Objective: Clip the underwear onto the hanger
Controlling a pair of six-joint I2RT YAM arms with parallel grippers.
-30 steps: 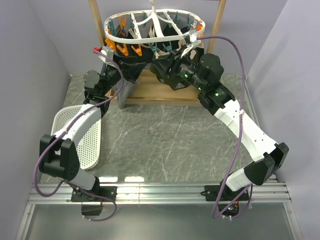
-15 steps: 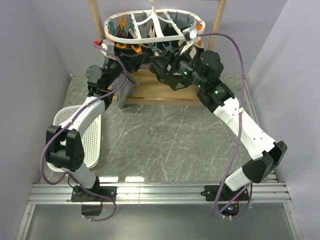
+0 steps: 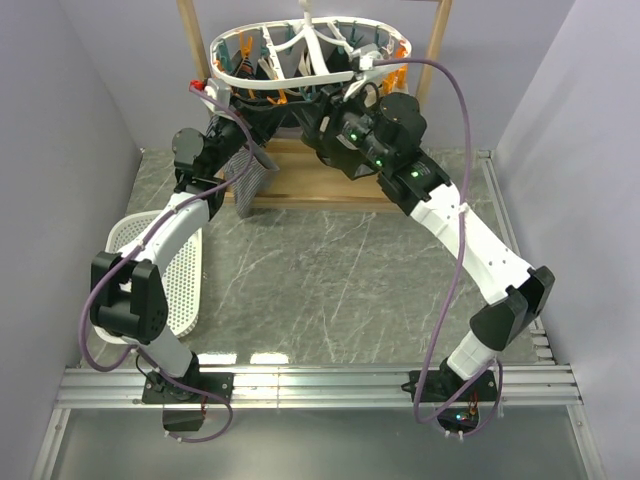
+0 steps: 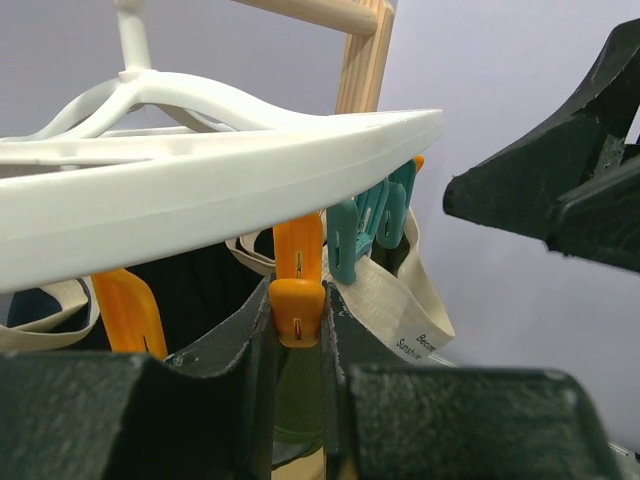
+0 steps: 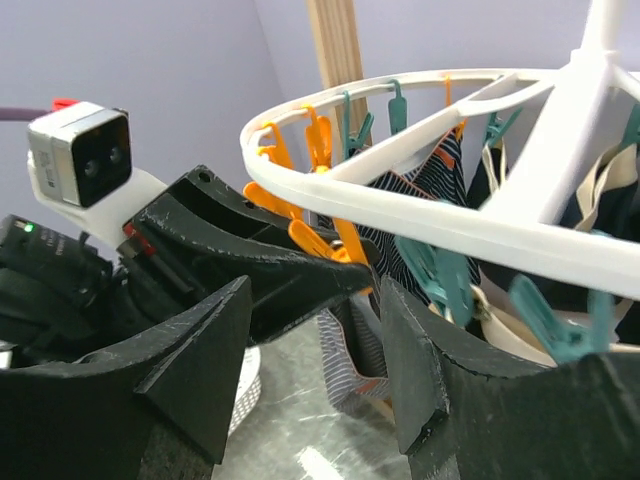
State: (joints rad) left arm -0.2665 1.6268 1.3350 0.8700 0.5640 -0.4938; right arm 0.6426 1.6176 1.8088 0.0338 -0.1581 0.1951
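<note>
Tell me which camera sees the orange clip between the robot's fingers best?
The left wrist view: the orange clip sits close-up, centred between the left gripper fingers. The right wrist view shows several, unclear which; the top view only tiny orange specks under the hanger.

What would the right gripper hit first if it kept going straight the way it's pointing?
Probably the left gripper, whose dark fingers cross just ahead of the open right gripper at an orange clip under the hanger. Depth is unclear.

The underwear [image 5: 345, 360] hangs below the hanger [image 4: 200, 170], whose clip [image 4: 297, 255] sits in the left gripper [image 4: 297, 318].
</note>
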